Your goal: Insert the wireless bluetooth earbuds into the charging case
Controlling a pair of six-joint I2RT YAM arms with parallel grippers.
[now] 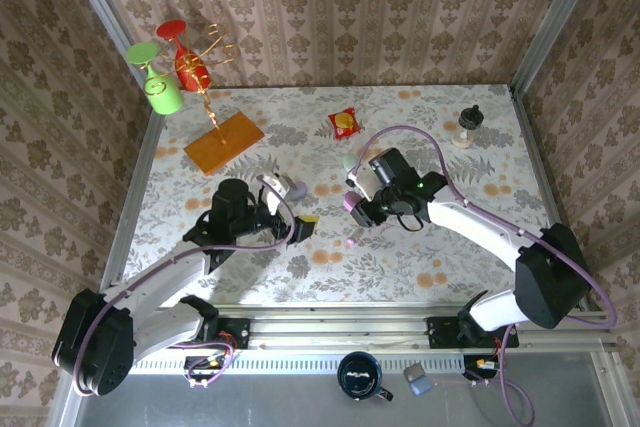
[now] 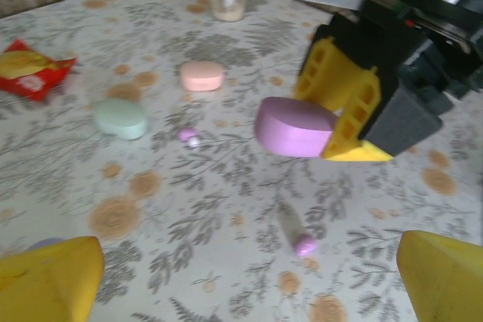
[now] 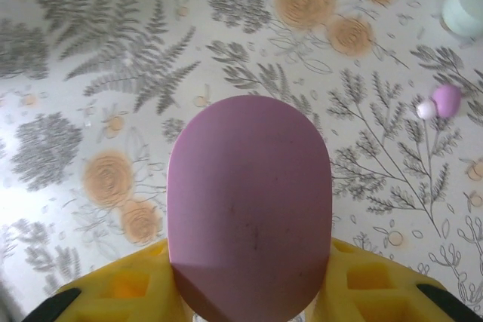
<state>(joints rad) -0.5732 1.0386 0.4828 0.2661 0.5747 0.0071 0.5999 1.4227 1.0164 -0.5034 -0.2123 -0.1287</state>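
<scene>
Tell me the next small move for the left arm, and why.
Probably move the left end effector, jaws open, to the purple case in the right gripper, to take hold of it. The right end effector grips the purple charging case, so an earbud seems the missing piece.

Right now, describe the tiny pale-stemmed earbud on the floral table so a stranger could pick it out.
Find the right gripper holding the oval lilac plastic case at the middle of the floral tabletop. Just on the arm-base side of that case lies the tiny earbud. Unlike the other earbud by the mint-green oval case, it is a pink-purple bead on a long pale stem.
</scene>
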